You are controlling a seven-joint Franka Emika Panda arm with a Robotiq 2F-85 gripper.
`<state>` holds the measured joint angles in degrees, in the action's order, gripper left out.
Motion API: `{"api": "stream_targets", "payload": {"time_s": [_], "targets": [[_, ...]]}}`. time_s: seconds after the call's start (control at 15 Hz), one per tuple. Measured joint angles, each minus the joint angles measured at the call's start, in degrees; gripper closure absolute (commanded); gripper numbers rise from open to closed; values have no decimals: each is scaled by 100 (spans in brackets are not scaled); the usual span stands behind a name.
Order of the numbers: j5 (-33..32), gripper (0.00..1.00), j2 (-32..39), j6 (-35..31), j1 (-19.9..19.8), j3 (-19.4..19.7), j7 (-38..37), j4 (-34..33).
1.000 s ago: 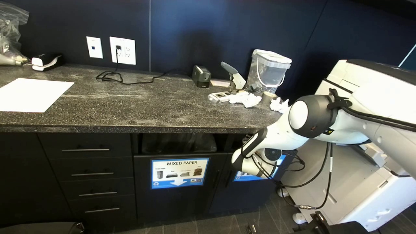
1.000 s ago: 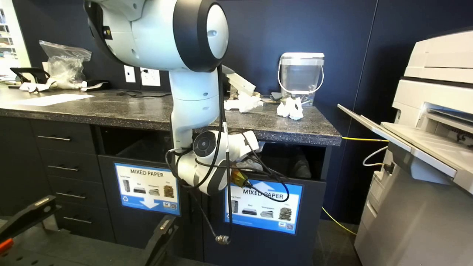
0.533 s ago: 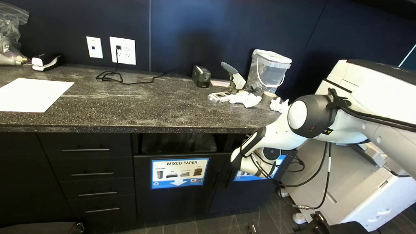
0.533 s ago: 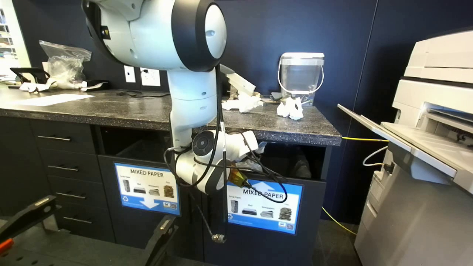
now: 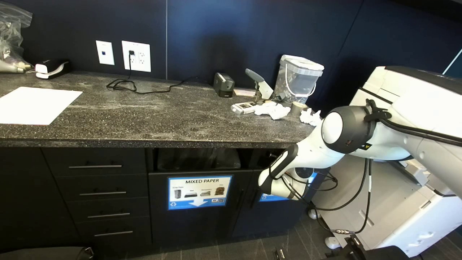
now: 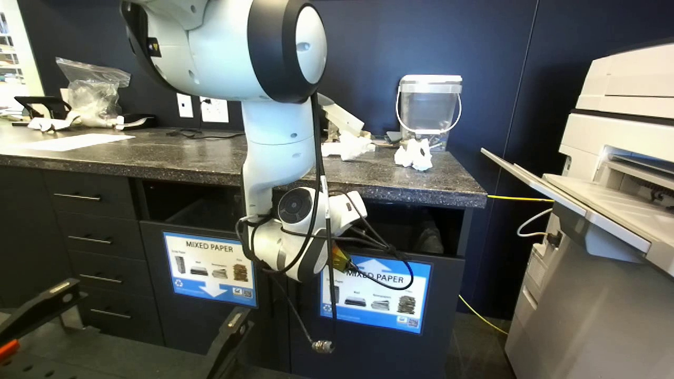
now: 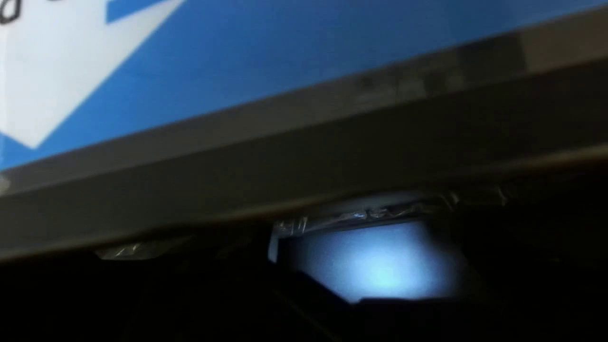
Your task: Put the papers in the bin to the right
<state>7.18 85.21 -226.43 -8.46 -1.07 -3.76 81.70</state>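
I have the arm bent down in front of the bench, its wrist end at the slot of the right-hand MIXED PAPER bin. I take the step in hand to be letting a paper go inside. The fingers are spread wide, but I cannot tell whether anything sits between them: both exterior views lose them behind the arm and in the slot, and in the wrist view I can't pick them out of the dark around a bright bluish patch. On the bench I can make out a crumpled paper wad and a second wad in front of the clear lidded bucket.

To do this drop well, I'd want the fingertips wholly past the bin's front edge and over the inside, kept spread as wide as they go, with a short wait. Light paper could cling to a fingertip or catch on the clear liner along that edge. I'd back out straight and slowly, below the bench's underside, and watch that the dangling cable connector doesn't snag. Before going for the bench wads, I'd check that nothing came out with me.
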Motion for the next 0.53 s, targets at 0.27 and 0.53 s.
{"api": "stream_targets", "payload": {"time_s": [0.27,0.53], "targets": [[-1031,0,-78,1,-307,0,-233,190],[-1703,0,-489,-17,-587,1,-351,640]]}}
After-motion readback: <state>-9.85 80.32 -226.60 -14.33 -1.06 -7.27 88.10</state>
